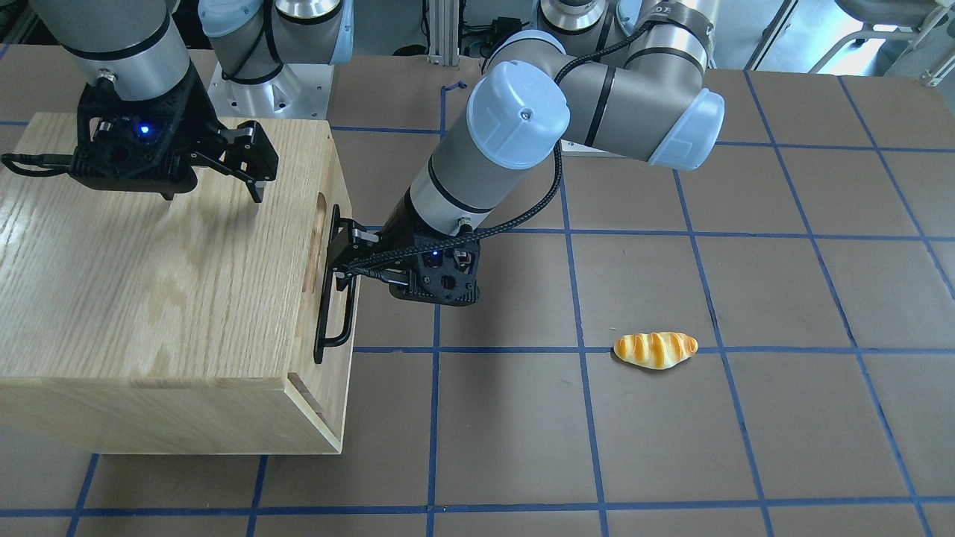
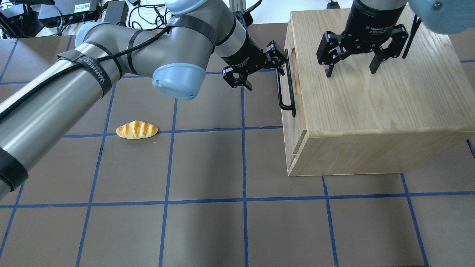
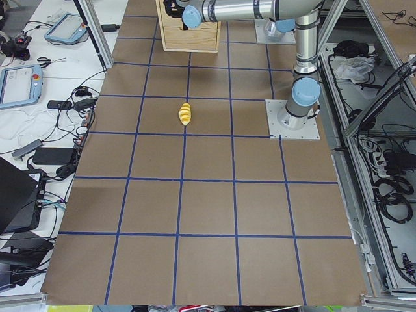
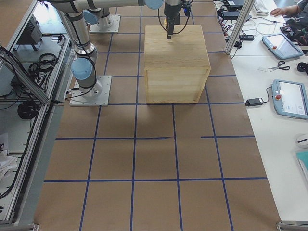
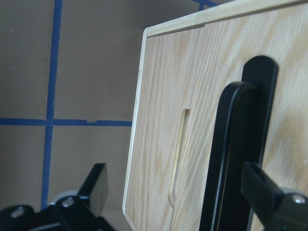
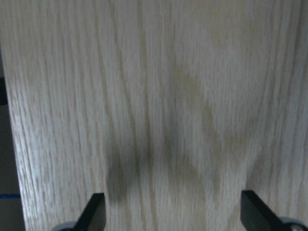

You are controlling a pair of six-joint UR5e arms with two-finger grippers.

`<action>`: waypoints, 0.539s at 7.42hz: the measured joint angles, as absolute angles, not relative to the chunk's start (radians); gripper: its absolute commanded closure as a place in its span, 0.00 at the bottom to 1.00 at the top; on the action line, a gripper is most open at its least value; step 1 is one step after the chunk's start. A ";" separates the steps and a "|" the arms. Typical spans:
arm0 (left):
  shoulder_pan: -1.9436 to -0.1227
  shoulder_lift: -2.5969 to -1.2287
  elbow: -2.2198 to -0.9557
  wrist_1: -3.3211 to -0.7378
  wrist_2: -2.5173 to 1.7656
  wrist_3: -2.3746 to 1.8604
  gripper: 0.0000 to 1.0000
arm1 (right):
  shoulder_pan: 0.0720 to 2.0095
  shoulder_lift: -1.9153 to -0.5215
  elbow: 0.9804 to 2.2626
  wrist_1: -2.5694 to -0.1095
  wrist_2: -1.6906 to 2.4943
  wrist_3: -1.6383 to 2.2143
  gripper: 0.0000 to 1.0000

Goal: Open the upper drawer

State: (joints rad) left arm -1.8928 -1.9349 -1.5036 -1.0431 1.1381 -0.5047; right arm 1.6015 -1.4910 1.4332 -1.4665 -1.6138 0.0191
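Note:
The upper drawer [image 1: 322, 179] is the top pale-wood front panel of the oak cabinet [image 1: 149, 283], with a slot notch and a long black bar handle [image 1: 327, 321]. It sits flush with the cabinet. My left gripper [image 1: 341, 253] is open at the handle's middle. In the left wrist view the handle [image 5: 226, 159] stands between the fingers, close to one fingertip [image 5: 262, 190]. My right gripper [image 2: 350, 70] is open and empty, hovering just above the cabinet top [image 2: 371, 104]; its wrist view [image 6: 173, 211] shows only wood grain.
A toy bread loaf [image 1: 655, 350] lies on the brown, blue-taped table, well away from the cabinet; it also shows in the overhead view [image 2: 136, 130]. The cabinet stands on my right side of the table, its drawer fronts [image 2: 295, 128] facing my left.

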 measured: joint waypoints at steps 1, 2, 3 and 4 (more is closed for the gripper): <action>-1.895 -1.935 -1.508 -1.043 1.138 -0.498 0.00 | 1.601 -1.491 1.433 -1.466 -1.614 0.020 0.00; -1.896 -1.936 -1.511 -1.042 1.137 -0.494 0.00 | 1.601 -1.491 1.433 -1.466 -1.614 0.020 0.00; -1.897 -1.937 -1.513 -1.042 1.137 -0.487 0.00 | 1.601 -1.491 1.433 -1.466 -1.614 0.020 0.00; -1.897 -1.940 -1.515 -1.042 1.138 -0.478 0.00 | 1.601 -1.491 1.433 -1.466 -1.614 0.019 0.00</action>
State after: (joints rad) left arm -1.8972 -1.9396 -1.5150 -1.0423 1.1377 -0.4784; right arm 1.6015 -1.4910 1.4332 -1.4665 -1.6137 0.0193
